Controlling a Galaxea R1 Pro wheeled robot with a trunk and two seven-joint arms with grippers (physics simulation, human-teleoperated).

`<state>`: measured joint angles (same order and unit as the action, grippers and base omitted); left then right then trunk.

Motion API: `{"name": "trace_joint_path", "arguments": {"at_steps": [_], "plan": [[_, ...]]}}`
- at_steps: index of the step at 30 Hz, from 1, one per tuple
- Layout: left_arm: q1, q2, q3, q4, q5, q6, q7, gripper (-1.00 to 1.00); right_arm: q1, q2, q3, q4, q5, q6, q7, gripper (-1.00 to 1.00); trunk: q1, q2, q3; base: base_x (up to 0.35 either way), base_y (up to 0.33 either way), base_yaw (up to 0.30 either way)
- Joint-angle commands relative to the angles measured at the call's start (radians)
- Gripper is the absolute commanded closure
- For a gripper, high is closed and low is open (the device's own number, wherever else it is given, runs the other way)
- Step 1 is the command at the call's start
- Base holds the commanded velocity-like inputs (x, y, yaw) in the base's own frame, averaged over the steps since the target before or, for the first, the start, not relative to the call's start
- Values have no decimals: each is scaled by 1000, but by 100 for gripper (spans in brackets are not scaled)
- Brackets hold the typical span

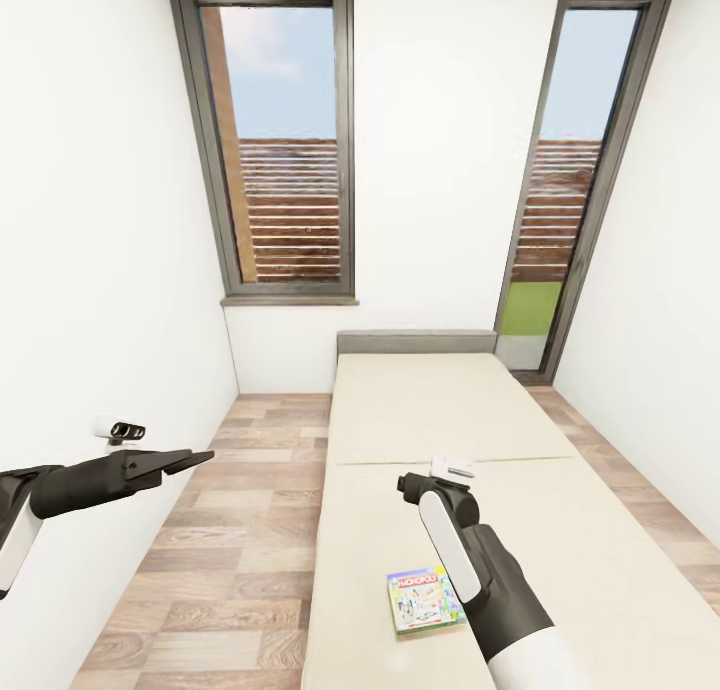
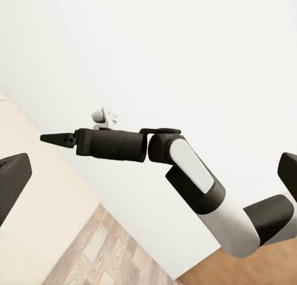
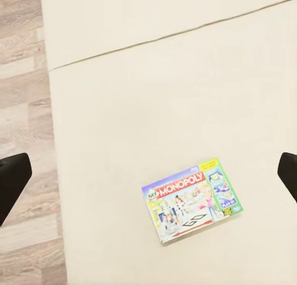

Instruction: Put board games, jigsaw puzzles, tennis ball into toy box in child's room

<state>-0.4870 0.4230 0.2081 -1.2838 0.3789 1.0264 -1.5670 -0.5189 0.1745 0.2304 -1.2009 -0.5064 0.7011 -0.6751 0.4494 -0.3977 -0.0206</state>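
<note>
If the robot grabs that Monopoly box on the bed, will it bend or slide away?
The Monopoly box looks flat and stiff, so it probably won't flop. Lying flush on the soft bed, it may be awkward to get fingers under. Its glossy-looking lid might slip when pushed.

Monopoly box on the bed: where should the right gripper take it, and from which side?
The Monopoly box lies flat on the bed, free on all sides. Probably best from straight above, fingers spanning its shorter width, pinching the two long edges. It's thin, so the fingers must press into the mattress.
</note>
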Motion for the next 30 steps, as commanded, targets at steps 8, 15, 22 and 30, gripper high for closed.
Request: {"name": "trace_joint_path", "arguments": {"at_steps": [8,15,22,30], "plan": [[-1,0,1,13,2,9,-4,-100,-4,0,0,5,-8,1,-6,-100,1,-2,-14,0,0,0],[-1,0,-3,21,-3,9,-4,-100,-11,0,0,7,-8,1,-7,-100,1,-2,-26,0,0,0],[-1,0,-3,21,-3,9,-4,-100,-12,0,0,7,-9,2,-6,-100,1,-2,-37,0,0,0],[-1,0,-1,20,-3,9,-4,-100,-12,0,1,9,-8,3,-6,-100,1,-2,-50,0,0,0]]}}
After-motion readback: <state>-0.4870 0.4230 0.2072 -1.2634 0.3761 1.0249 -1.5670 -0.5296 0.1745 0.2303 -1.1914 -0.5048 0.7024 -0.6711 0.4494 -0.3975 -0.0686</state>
